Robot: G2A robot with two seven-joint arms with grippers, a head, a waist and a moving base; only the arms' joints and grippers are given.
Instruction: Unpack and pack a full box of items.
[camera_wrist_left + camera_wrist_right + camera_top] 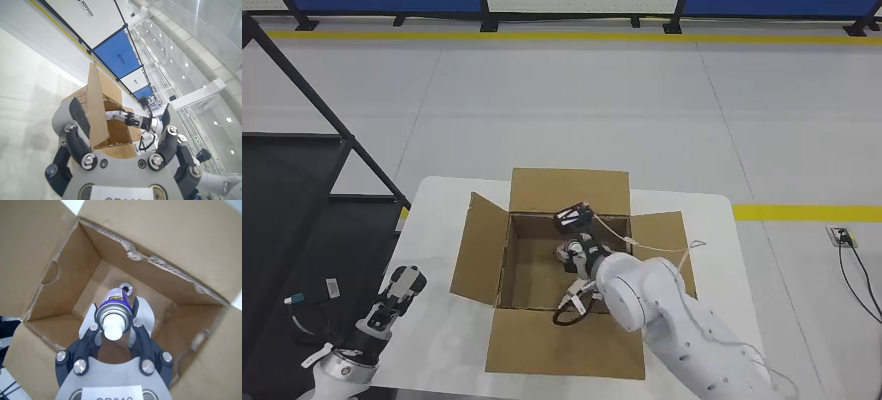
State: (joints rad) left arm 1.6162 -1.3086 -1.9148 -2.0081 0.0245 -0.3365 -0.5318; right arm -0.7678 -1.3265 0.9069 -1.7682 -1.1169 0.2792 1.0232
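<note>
Gripping the blue spray can by its sides, the right claw hangs inside the cardboard box.

The right gripper is clamped on a blue spray can, one finger pressed to each side of the body. The can's white nozzle points toward the wrist and a yellow band crosses its label. It hangs inside an open cardboard box, above the bare brown floor. A small round silver piece with a dark centre shows just past the can's far end. The box's flaps fold outward with torn edges.
</note>
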